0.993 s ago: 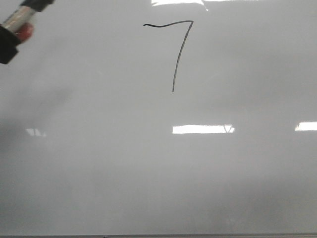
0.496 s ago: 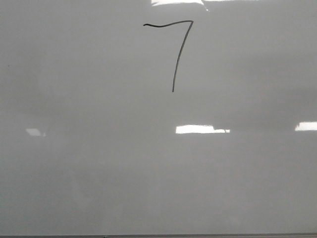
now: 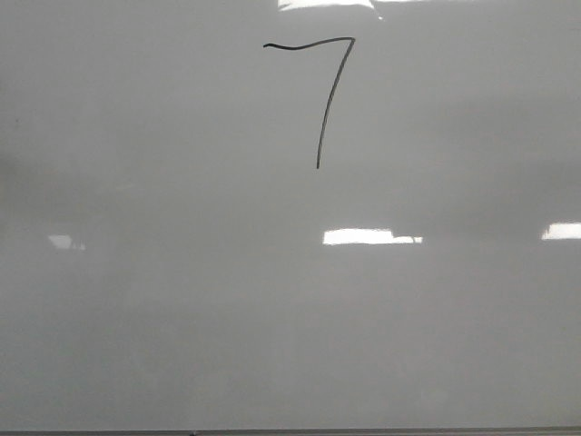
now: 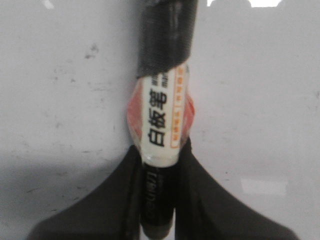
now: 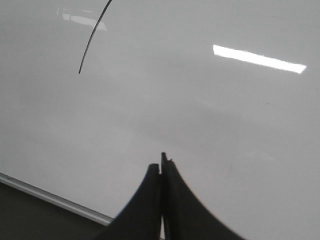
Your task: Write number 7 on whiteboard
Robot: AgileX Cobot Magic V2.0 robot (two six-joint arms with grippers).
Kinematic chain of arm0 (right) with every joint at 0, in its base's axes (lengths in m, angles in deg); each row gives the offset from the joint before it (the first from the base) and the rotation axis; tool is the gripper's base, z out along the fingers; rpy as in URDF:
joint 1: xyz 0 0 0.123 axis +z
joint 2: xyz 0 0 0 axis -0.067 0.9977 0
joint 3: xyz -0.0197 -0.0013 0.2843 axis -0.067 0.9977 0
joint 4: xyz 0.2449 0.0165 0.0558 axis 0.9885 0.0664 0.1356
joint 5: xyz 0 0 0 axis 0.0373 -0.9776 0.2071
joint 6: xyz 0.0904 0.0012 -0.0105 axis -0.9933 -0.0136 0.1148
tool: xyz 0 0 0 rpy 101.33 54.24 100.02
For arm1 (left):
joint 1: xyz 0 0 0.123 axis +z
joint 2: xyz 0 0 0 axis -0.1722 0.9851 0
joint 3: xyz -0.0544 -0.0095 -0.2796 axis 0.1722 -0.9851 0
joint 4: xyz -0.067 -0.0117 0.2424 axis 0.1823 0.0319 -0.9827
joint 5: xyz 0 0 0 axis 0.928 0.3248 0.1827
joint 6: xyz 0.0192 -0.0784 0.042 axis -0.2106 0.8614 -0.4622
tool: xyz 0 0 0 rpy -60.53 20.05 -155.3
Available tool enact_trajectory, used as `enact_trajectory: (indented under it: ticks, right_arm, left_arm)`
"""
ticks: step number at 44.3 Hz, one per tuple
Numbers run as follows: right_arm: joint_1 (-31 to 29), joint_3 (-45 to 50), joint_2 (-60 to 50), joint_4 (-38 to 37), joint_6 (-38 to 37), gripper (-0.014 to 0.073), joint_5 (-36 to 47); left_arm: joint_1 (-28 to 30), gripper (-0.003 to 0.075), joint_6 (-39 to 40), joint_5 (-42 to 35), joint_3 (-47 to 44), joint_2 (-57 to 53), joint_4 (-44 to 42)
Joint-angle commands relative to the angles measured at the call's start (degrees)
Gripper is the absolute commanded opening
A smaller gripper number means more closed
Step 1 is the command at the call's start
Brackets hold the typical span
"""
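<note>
A thin black number 7 (image 3: pixel 329 86), with a wavy top bar and a long slanting stem, is drawn near the top middle of the whiteboard (image 3: pixel 182 300). Its stem end also shows in the right wrist view (image 5: pixel 90 42). No gripper shows in the front view. In the left wrist view my left gripper (image 4: pixel 159 165) is shut on a whiteboard marker (image 4: pixel 161 120) with a white label and black tape, held over the board (image 4: pixel 60 100). My right gripper (image 5: pixel 162 167) is shut and empty above the board (image 5: pixel 225 110).
Bright rectangular light reflections (image 3: pixel 368 237) lie on the board. The board's thin bottom edge (image 3: pixel 290 432) runs along the front; its frame (image 5: pixel 55 199) and a dark surface beyond it show in the right wrist view.
The left gripper with the marker, seen at the far left top of the front view one second ago, has moved out of that view. The number 7 is unchanged.
</note>
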Motion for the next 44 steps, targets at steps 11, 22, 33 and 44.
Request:
enact_trajectory:
  ticks: [11, 22, 33, 44]
  right_arm:
    - [-0.5, -1.5, 0.3, 0.6, 0.0, -0.0067, 3.6]
    - [-0.5, -1.5, 0.3, 0.6, 0.0, -0.0067, 3.6]
    - [-0.5, -1.5, 0.3, 0.6, 0.0, -0.0067, 3.6]
    - [-0.5, -1.5, 0.3, 0.6, 0.0, -0.0067, 3.6]
  left_arm:
    - [0.0, 0.0189, 0.6, -6.3, 1.6, 1.8, 0.7]
    - [0.0, 0.0402, 0.6, -6.3, 1.6, 1.8, 0.7]
    - [0.0, 0.0428, 0.1, -4.1, 1.6, 0.0, 0.7]
    - [0.0, 0.0482, -1.4, 7.4, 1.5, -13.2, 0.2]
